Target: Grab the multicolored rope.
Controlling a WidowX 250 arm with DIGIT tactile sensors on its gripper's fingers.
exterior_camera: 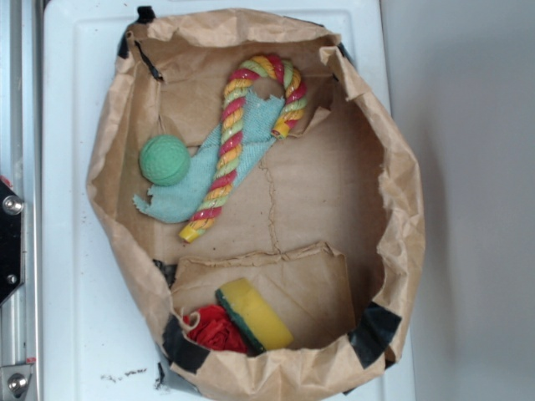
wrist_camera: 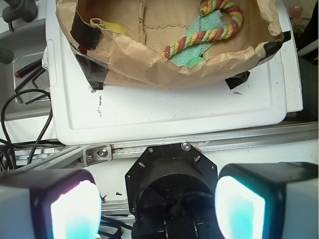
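A white tray (exterior_camera: 75, 167) is covered by an opened paper bag (exterior_camera: 393, 209). Inside, from left, a green ball (exterior_camera: 164, 159), a teal rag (exterior_camera: 188, 196) and the rope (exterior_camera: 226, 159), laid across the rag, are seen. The gripper (wrist_camera: 158, 211) is held outside the bag, fingers (wrist_camera: 238, 206) spread wide apart.

In the wrist view, the paper bag's near wall (wrist_camera: 149, 64) hides most of the green ball (wrist_camera: 197, 61), and the hook of the multicolored rope (wrist_camera: 209, 35) shows at the top edge. The gripper (wrist_camera: 158, 209) shows only as two blurred glowing pads (wrist_camera: 75, 209), cut by the bottom edge. In the exterior view, the bag rim partly covers the red yarn bundle (exterior_camera: 216, 330).
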